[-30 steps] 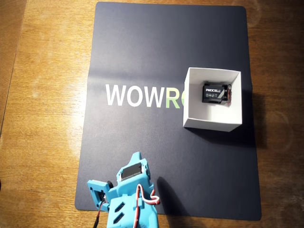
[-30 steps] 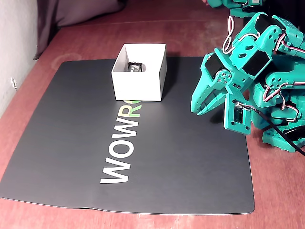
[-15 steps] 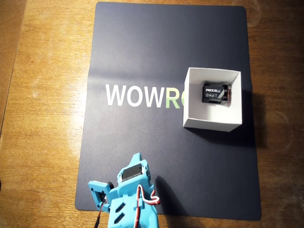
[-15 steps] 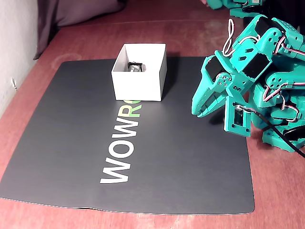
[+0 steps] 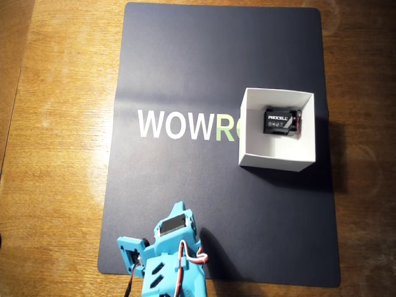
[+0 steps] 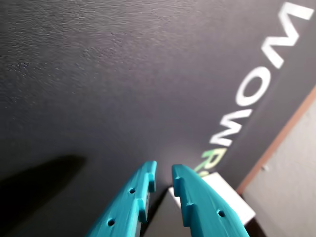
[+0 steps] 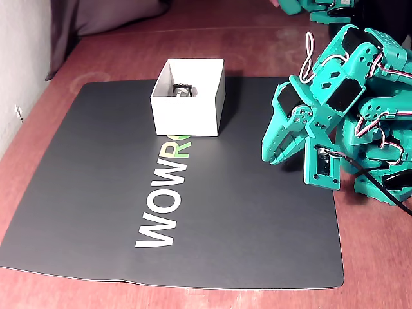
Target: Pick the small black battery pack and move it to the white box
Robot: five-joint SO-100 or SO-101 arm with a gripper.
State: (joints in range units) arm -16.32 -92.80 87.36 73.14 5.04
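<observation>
White cardboard already surrounds your target: the small black battery pack [image 5: 279,120] lies flat on the floor of the white box [image 5: 250,127], towards the box's far wall in the overhead view, its PROCELL lettering facing up and thin wires at one end. In the fixed view only a dark sliver of it shows above the box wall [image 7: 183,89], so take the overhead view as your better evidence.

Your gripper [image 6: 163,176] is empty. The wrist view shows the two teal fingers [image 6: 138,195] nearly together with a slim gap between them and nothing in that gap, pointed down at the dark mat [image 5: 185,68] with the box only at the frame's lower edge. In the fixed view it hangs above the mat's near-arm edge [image 7: 273,149], well apart from the box.

By my reading the placing step is done and you are in the retreat. What remains asks little of you: bring the arm to rest near its base, and leave the box undisturbed.
</observation>
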